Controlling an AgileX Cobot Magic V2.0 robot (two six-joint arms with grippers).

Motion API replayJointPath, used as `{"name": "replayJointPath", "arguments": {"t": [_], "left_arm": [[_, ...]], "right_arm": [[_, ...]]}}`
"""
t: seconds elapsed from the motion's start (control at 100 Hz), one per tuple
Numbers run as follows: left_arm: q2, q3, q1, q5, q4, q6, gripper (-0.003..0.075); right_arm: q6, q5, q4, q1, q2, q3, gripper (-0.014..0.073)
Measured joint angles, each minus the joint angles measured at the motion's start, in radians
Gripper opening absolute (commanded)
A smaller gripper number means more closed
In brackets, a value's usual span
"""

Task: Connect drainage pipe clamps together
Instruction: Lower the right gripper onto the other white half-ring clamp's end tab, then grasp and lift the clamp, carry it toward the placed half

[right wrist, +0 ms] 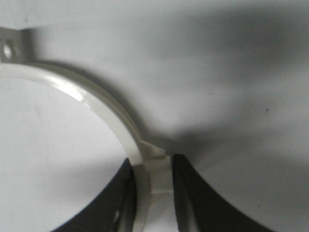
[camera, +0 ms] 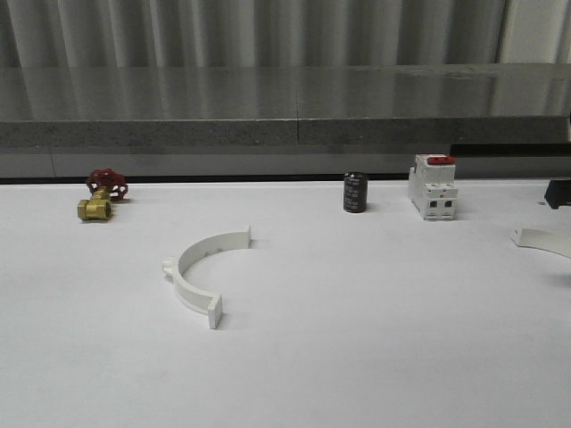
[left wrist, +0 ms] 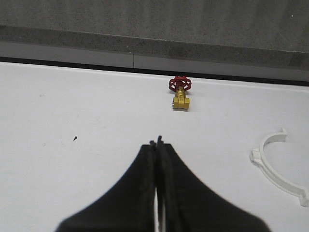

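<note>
One white half-ring drainage pipe clamp (camera: 189, 276) lies flat on the white table, left of the middle, its open side facing right. In the left wrist view the same clamp (left wrist: 273, 166) lies off to one side of my left gripper (left wrist: 156, 142), which is shut on nothing above bare table. The other clamp (camera: 542, 239) is at the far right edge, under a dark part of my right arm (camera: 558, 193). My right gripper (right wrist: 152, 162) is shut on this clamp (right wrist: 96, 99), one finger on each side of its band at a small boss. Its holed end tab (right wrist: 9, 48) shows.
A brass valve with a red handwheel (camera: 100, 198) stands at the back left. A black cylinder (camera: 355, 193) and a white breaker with a red top (camera: 434, 187) stand at the back right. A grey ledge (camera: 285, 134) runs behind the table.
</note>
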Motion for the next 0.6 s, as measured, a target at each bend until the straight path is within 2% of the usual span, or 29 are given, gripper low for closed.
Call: {"name": "replayJointPath", "arguments": {"t": [0.29,0.41,0.6], "left_arm": [[0.0,0.0,0.0,0.0,0.0,0.0,-0.002],[0.0,0.0,0.0,0.0,0.0,0.0,-0.002],[0.0,0.0,0.0,0.0,0.0,0.0,-0.002]], "right_arm": [[0.0,0.008,0.026,0.015,0.0,-0.006,0.017],[0.011,0.026,0.034,0.077,-0.023,-0.03,0.017],[0.1,0.058,0.041,0.215,-0.056,-0.087,0.017]]}}
